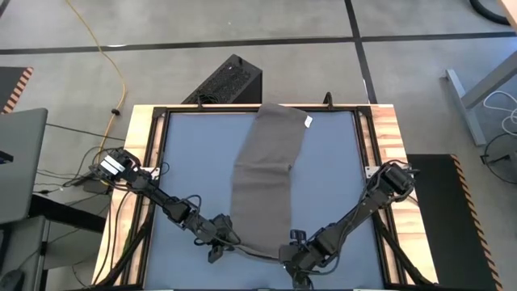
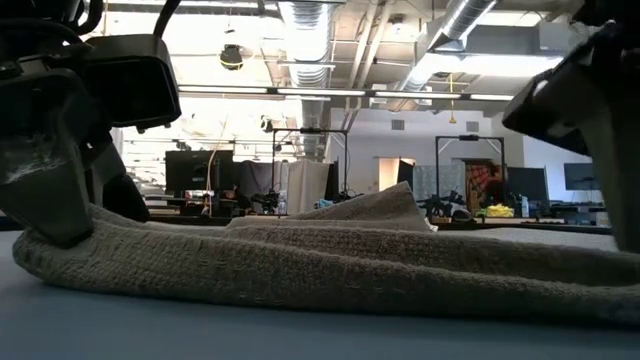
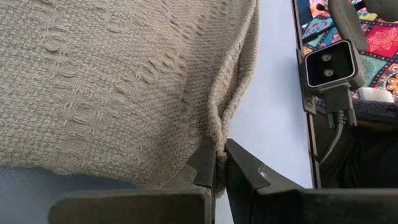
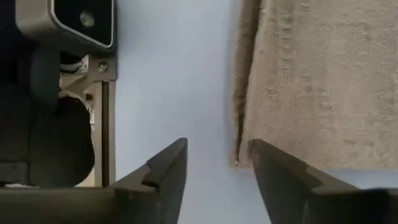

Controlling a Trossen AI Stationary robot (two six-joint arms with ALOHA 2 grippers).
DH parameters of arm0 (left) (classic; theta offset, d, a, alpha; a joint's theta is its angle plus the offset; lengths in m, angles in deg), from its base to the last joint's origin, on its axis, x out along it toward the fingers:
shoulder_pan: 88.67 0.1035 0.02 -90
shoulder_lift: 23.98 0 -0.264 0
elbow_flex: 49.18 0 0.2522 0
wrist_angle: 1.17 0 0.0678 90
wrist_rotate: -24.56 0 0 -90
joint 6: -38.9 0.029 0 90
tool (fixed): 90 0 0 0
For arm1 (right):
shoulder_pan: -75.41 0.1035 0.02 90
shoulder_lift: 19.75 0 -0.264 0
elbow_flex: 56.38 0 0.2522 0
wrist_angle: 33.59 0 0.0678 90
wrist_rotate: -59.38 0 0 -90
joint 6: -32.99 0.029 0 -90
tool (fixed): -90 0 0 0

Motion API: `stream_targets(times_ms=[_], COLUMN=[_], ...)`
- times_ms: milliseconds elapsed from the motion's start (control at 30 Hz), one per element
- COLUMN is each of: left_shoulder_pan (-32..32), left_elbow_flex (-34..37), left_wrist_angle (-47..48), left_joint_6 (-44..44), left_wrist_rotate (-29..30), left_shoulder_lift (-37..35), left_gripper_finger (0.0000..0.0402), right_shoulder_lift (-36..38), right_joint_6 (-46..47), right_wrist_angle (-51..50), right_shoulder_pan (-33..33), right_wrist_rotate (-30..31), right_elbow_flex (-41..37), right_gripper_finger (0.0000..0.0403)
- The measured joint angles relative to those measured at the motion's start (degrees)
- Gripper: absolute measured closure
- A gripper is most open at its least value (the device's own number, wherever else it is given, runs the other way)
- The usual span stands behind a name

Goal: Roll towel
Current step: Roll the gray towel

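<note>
Towel (image 1: 266, 174) lies lengthwise down table (image 1: 339, 162); high view alone shows white tag (image 1: 308, 122) at far end. Left gripper (image 3: 220, 167) pinches towel's near corner. Right gripper (image 4: 217, 160), fingers apart, sits beside opposite near corner.

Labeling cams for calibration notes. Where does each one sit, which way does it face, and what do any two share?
High: above the table, looking straight down; both arms, left gripper, right gripper, towel.
Low: at tabletop height, looking level across the towel into the room; dark gripper parts at both sides.
Left wrist: on the left arm, past its shut fingers pinching the towel's corner.
Right wrist: on the right arm, past its open fingers beside the towel's edge.
Shared: every view shows the towel.
</note>
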Motion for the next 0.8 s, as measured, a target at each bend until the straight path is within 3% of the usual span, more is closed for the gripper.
stream_targets(times_ms=[167, 567, 800], left_shoulder_pan=[0.00, 0.00, 0.00], left_elbow_flex=[0.00, 0.00, 0.02], left_wrist_angle=[0.02, 0.02, -0.02], left_joint_6=[0.28, 0.50, 0.78], left_wrist_rotate=[0.18, 0.25, 0.42], left_shoulder_lift=[0.02, 0.02, 0.04], left_gripper_finger=[0.0397, 0.0397, 0.0397], right_shoulder_lift=[0.00, -0.31, -3.04], right_joint_6=[1.54, 1.53, -0.07], right_wrist_angle=[0.07, -0.23, -0.04], right_shoulder_pan=[-1.12, -1.33, 0.29], right_wrist_rotate=[-0.45, -1.27, 4.58], right_elbow_flex=[0.00, -0.02, -0.03], right_gripper_finger=[0.0171, 0.0181, 0.0191])
